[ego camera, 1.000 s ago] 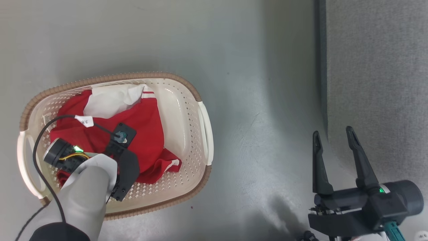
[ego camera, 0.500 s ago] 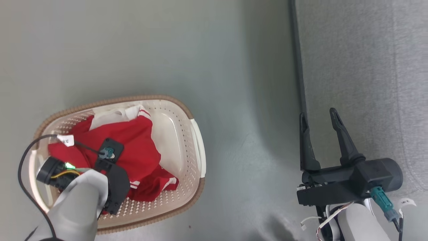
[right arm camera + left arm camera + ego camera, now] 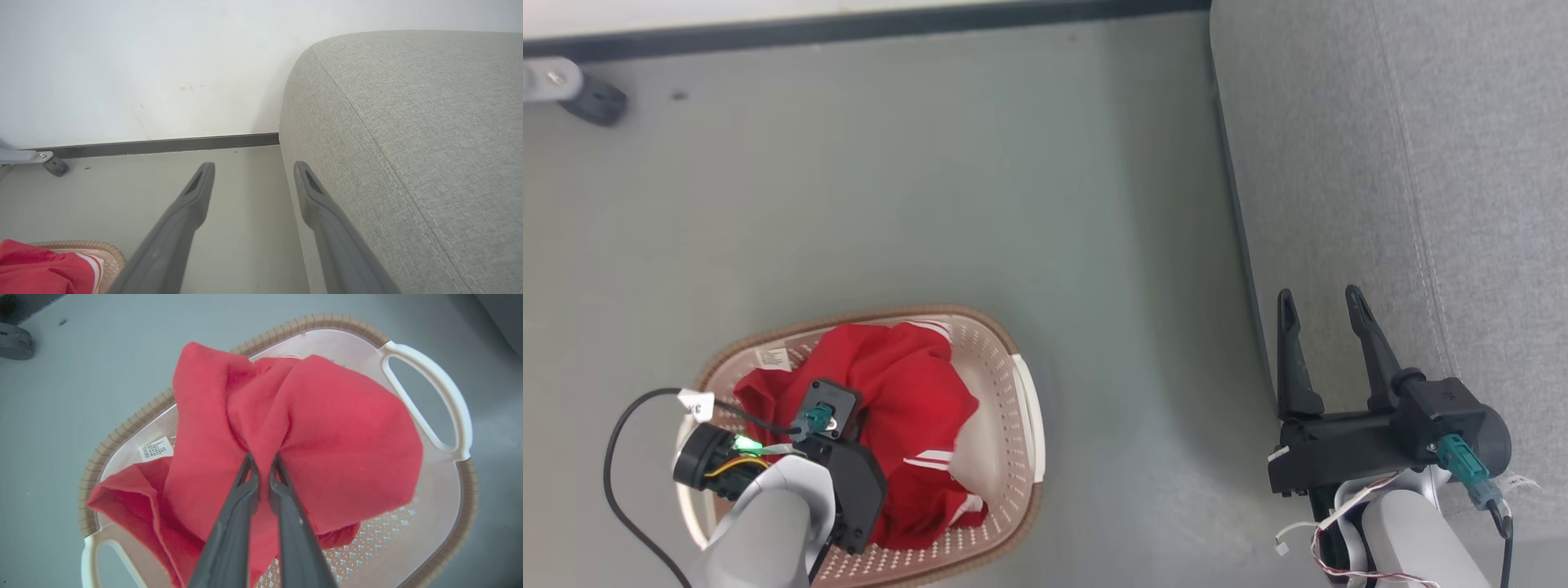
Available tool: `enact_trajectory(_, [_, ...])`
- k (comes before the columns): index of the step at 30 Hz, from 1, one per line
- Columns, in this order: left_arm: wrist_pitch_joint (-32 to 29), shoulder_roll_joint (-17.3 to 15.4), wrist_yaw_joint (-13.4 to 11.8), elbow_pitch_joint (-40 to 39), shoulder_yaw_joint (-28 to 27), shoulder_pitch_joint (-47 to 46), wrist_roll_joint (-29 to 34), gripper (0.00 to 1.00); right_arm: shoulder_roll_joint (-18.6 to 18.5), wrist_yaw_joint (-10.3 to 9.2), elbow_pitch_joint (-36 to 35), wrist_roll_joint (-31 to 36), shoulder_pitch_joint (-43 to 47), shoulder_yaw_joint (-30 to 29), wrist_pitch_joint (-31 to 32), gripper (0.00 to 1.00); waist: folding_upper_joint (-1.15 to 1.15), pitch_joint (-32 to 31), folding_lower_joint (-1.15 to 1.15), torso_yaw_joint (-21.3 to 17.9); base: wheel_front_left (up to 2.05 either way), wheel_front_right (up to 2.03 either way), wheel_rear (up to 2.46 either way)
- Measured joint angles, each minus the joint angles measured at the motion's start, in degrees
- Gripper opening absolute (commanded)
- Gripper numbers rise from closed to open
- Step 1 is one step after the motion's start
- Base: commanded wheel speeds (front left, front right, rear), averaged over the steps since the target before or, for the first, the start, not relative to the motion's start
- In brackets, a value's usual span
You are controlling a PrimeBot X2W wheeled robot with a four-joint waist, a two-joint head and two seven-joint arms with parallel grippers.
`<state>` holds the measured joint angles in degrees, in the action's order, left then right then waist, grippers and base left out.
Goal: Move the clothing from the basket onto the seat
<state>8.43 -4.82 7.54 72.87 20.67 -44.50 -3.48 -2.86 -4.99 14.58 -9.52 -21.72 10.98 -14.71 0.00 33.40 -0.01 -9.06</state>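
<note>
The clothing is bright red fabric, pulled up into a bunched peak above the cream basket. My left gripper is shut on a fold at that peak. In the head view the red clothing hangs partly inside the basket at the lower left, and my left wrist hides the fingers. White stripes show on a lower edge. My right gripper stands open and empty beside the front edge of the grey seat. In the right wrist view, the right gripper is short of the rounded corner of the seat.
A white wall with a dark baseboard runs along the far side of the grey floor. A grey caster wheel sits at the far left by the wall. Open floor lies between basket and seat.
The head camera has tilted, bringing the wall into view. My left gripper has risen with the red fabric, which now stands bunched above the basket; the white inner cloth is hidden. The right gripper stays open.
</note>
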Motion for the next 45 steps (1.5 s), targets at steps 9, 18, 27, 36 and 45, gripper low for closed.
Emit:
enact_trajectory(9, [5.4, 1.3, 0.0, -2.1, -0.1, 4.5, -2.9, 0.0, -0.7, 1.67, 5.6, -1.2, 0.1, -1.8, 0.0, 1.0, 0.0, -8.2, 0.01, 3.3, 0.0, 0.0, 0.0])
enact_trajectory(18, [5.8, 1.5, 0.0, -5.7, 0.1, 9.3, -5.9, 0.0, -0.8, 3.86, 9.9, -1.7, 2.5, -1.9, 0.0, 1.0, -0.01, -15.9, 0.0, 6.2, 0.0, 0.0, 0.0])
enact_trajectory(27, [5.8, 1.0, 0.0, -13.6, 0.6, 17.3, -8.0, 0.0, -0.7, 6.13, 13.2, -2.5, 6.2, -0.6, 0.0, 1.0, -0.01, -23.9, -0.01, 7.9, 0.0, 0.0, 0.0])
enact_trajectory(36, [5.8, -0.8, 0.0, -23.1, 0.1, 26.1, -10.5, 0.0, -0.5, 8.54, 14.0, -2.7, 11.4, 0.6, 0.0, 1.0, -0.01, -31.4, 0.0, 8.5, 0.0, 0.0, 0.0])
enact_trajectory(45, [5.8, -1.8, 0.0, -33.8, -2.0, 34.7, -11.0, 0.0, -0.4, 9.05, 12.9, -2.8, 14.9, 1.0, 0.0, 1.0, -0.01, -35.8, 0.0, 8.1, 0.0, 0.0, 0.0])
